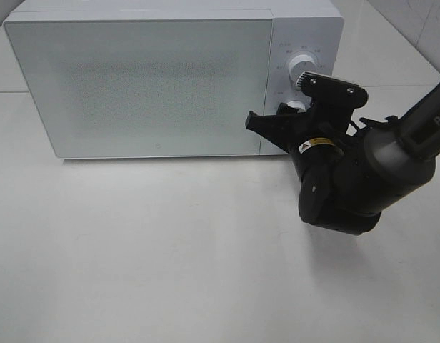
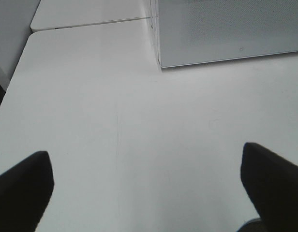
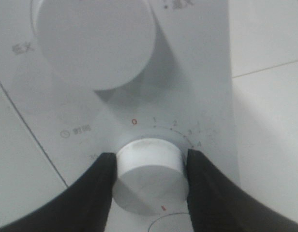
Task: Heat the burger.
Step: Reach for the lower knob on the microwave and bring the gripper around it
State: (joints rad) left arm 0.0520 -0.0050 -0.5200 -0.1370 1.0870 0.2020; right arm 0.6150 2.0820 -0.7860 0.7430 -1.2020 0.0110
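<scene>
At the front of the white microwave (image 1: 298,28), the right hand (image 3: 150,186) is pinching the lower knob (image 3: 148,164), one black finger pressed on each side of it. The left hand (image 2: 148,188) is spread wide over the bare tabletop (image 1: 170,250) and holds nothing.

No view shows the burger. The door (image 1: 134,78) is shut and cloudy, so the burger may be inside, but I cannot tell.

What could go wrong? The knob is round and smooth, so the fingers might slip when they twist, and then it would not turn at all. A twist that goes too far would set too long a time (and a burger cooked too long goes hard). If the arm pushes while it turns, it might shove the microwave along the tabletop. And if the burger is not inside, the microwave would run with no food in it.

The right wrist view shows things the high view cannot: the tight pinch, the red 0 and the small numbers by the knob, and the big upper knob (image 3: 93,41) close up. The high view shows the whole shut door and how the arm reaches in. Only the left wrist view shows the left hand.
</scene>
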